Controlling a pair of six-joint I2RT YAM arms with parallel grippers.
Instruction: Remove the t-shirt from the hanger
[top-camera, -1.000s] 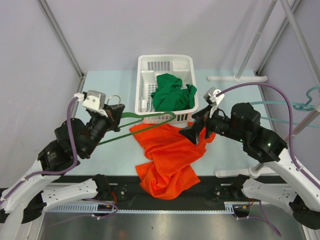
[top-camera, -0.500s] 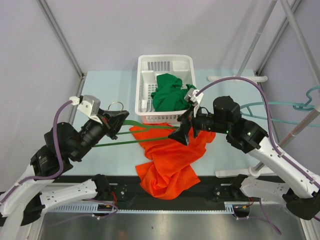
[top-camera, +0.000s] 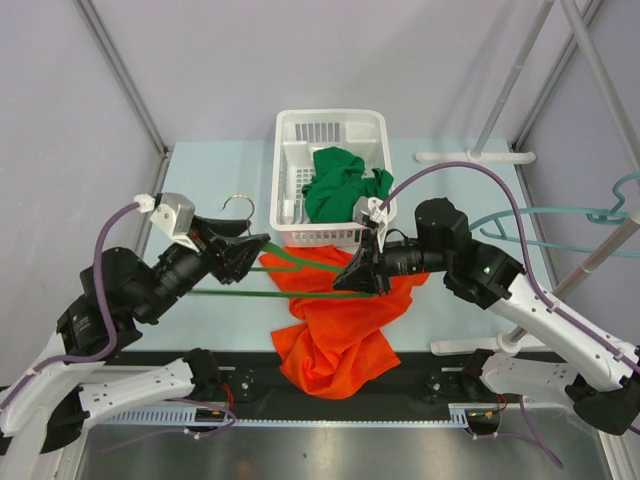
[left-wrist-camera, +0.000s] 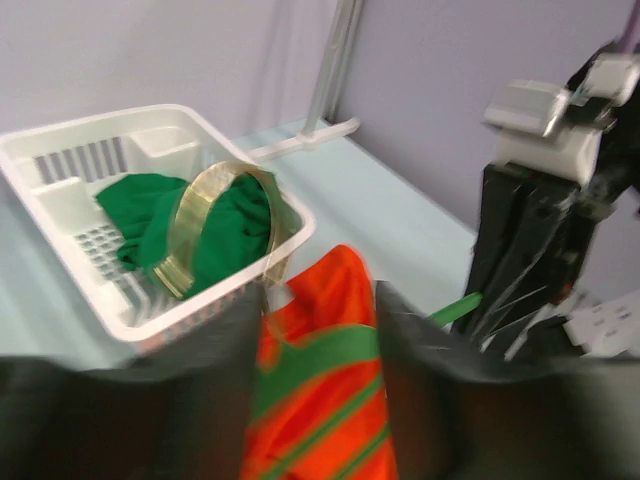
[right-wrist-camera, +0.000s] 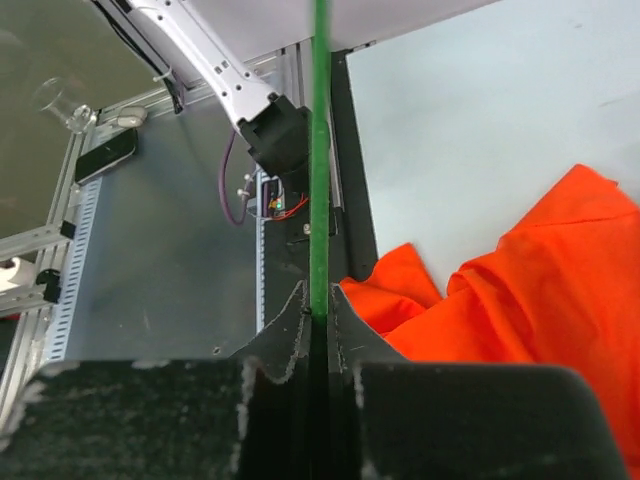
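Green hanger (top-camera: 270, 293) seemingly over t-shirt (top-camera: 340, 330) edge

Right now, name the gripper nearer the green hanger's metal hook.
Left. The left gripper is releasing the green hanger beside its metal hook; the right gripper clamps the lower bar, farther off.

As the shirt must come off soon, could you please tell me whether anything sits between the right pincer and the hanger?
Nothing visible does: the right pincer is shut on the bar of the green plastic hanger, above the crumpled orange t-shirt.
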